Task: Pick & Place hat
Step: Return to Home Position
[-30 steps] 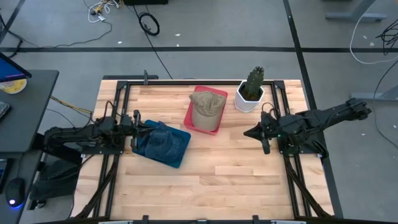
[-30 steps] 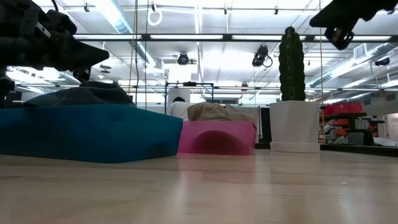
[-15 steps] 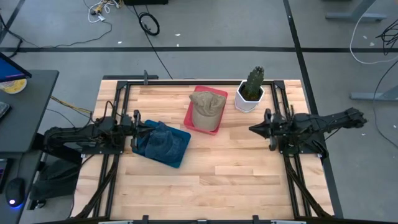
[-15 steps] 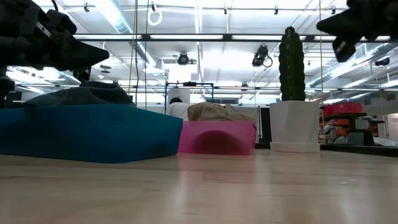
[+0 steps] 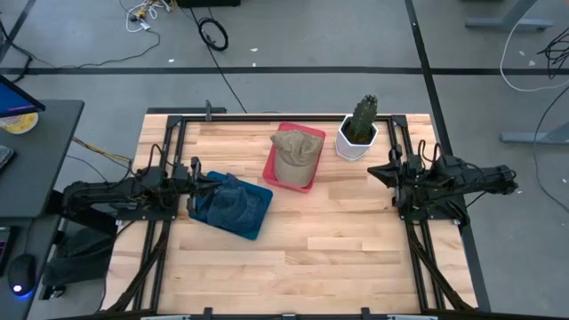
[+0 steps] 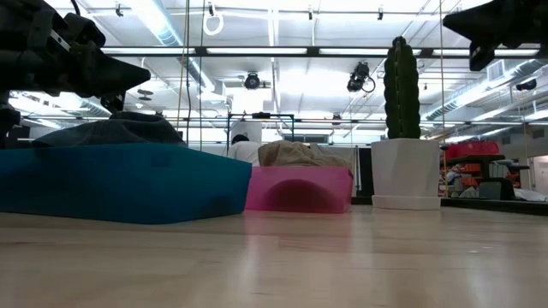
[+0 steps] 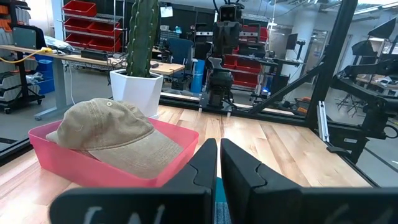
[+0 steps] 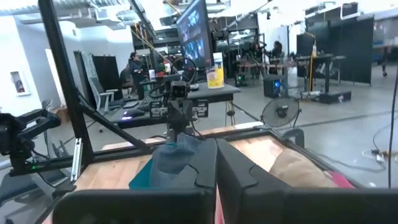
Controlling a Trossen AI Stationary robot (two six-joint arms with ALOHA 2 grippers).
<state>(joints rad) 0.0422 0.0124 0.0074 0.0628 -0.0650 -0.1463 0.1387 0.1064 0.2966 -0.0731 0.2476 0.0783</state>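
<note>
A tan cap lies crown up in a pink tray at the table's far middle; the left wrist view shows it ahead. A dark blue hat rests on a blue tray on the left. My left gripper is shut and sits level at that hat's left edge; the low view shows it just above the hat. My right gripper is shut, raised near the right edge, pointing left.
A cactus in a white pot stands at the far right, just beyond my right gripper and beside the pink tray. Black frame rails run along both table sides. Bare wood fills the near half.
My right arm has drawn back toward the table's right edge and a little toward the far edge, rising as it went; its gripper stays shut. The left arm, both hats and both trays have kept still.
</note>
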